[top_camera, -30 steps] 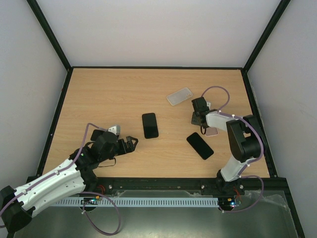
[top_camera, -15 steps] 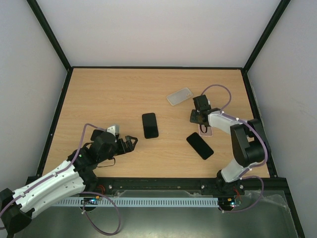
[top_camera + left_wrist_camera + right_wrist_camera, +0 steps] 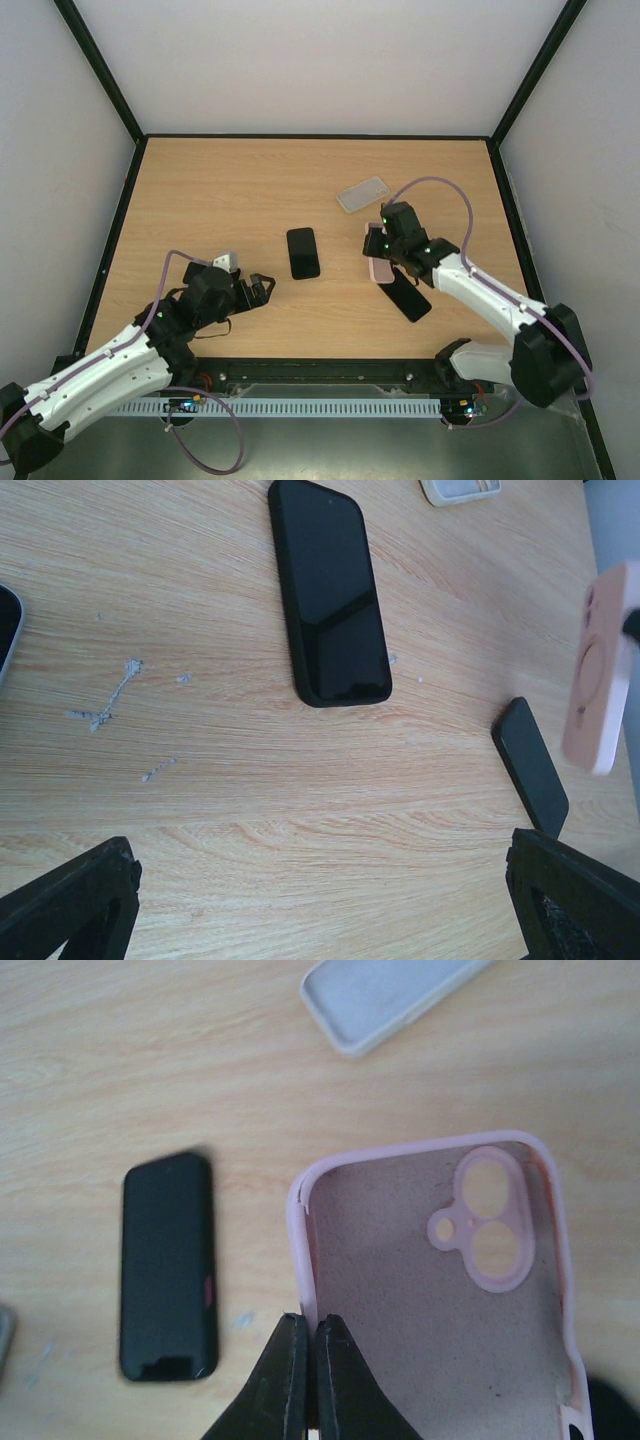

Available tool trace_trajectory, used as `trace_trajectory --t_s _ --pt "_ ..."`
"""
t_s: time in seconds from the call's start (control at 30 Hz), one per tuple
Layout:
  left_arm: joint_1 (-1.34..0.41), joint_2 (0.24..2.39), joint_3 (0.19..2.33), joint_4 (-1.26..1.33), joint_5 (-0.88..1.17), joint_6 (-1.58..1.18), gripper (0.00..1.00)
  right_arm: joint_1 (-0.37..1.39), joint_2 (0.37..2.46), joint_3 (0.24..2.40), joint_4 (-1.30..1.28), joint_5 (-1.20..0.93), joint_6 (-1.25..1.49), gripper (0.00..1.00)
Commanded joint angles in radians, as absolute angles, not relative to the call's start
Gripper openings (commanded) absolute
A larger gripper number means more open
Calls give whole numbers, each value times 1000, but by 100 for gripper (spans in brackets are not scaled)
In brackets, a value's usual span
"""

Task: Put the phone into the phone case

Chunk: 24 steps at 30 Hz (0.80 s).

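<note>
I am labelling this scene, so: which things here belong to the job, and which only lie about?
Job: pink phone case, pinched in the shut right hand; centre black phone, probably.
Lying about: white phone case; second black phone; open left hand.

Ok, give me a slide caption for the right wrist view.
Right gripper shut on the rim of the pink phone case, a black phone lying on the table beside it.
</note>
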<state>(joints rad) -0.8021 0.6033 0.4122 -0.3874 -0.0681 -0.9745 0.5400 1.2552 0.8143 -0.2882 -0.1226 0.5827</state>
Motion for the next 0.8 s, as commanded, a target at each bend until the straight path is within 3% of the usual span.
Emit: trace_trajectory --t_s 0.0,0.4,0.77 --pt "-796 577 432 -422 -86 -1000 99 624 1169 708 -255 -204 735 2" --pt "-795 548 390 -432 -100 -1048 99 969 1320 586 123 -166 1080 2" --pt "-791 530 370 -425 -107 -1054 99 1046 1598 663 212 -164 1122 2"
